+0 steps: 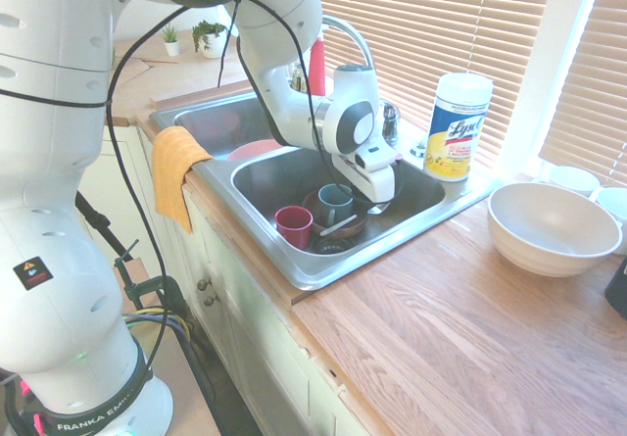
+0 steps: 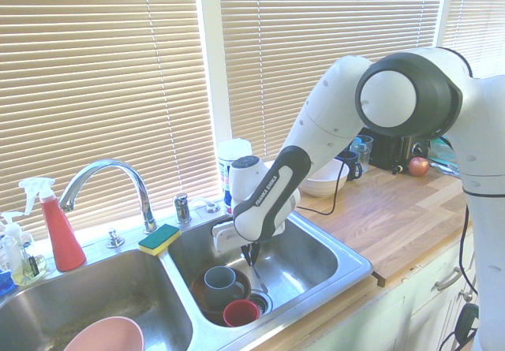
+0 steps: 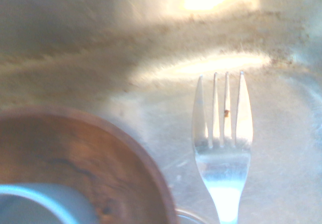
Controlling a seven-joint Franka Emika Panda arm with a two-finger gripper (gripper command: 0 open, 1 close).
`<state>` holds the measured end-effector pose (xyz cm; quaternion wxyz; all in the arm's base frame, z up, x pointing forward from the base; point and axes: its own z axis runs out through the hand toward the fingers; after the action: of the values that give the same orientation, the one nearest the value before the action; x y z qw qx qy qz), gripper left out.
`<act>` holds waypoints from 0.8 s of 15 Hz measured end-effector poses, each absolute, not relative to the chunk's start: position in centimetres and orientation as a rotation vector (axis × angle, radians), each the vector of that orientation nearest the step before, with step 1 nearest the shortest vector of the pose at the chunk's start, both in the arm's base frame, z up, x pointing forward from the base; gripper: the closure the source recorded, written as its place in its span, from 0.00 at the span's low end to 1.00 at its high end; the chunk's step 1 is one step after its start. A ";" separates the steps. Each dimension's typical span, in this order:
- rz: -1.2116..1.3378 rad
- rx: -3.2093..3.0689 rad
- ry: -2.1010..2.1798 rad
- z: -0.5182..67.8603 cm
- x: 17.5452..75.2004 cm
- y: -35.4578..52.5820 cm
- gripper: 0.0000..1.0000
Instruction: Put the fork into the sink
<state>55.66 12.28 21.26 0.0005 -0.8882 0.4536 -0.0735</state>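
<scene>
One basin of the sink [image 1: 411,222], the one nearer the counter [image 1: 470,328], contains the tool [image 2: 252,255], which points straight down into it and is clamped shut on the fork [image 3: 223,133]. The fork is held roughly level across the tool's tips, tines out to one side and handle to the other; the wrist view shows its four tines close above the bare steel floor of the basin, beside a brown bowl [image 1: 355,224]. Whether the tines touch the floor cannot be told. The brown bowl carries a grey mug [image 1: 336,203], and a red cup [image 1: 294,225] stands just beside it near the drain. In the first exterior view the fork's handle sticks out from the tool over the brown bowl's rim. The step in hand is judged to be placement: the fork is already inside the basin but not yet let go. The next move calls for opening the tool so the fork drops onto the steel rather than onto the crockery, followed by a straight vertical withdrawal clear of the grey mug and the basin wall.
</scene>
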 end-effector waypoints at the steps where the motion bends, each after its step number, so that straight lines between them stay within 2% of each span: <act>1: -0.231 -2.799 1.406 20.8 55.7 12.1 1.00; 7: -0.198 -2.827 1.384 17.7 55.7 10.6 1.00; 8: -0.183 -2.822 1.397 17.2 55.7 10.5 0.00; 12: -0.142 -2.800 1.433 15.9 55.9 10.4 0.00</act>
<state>55.87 10.38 15.90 -0.0037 -0.8893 0.4551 -0.0451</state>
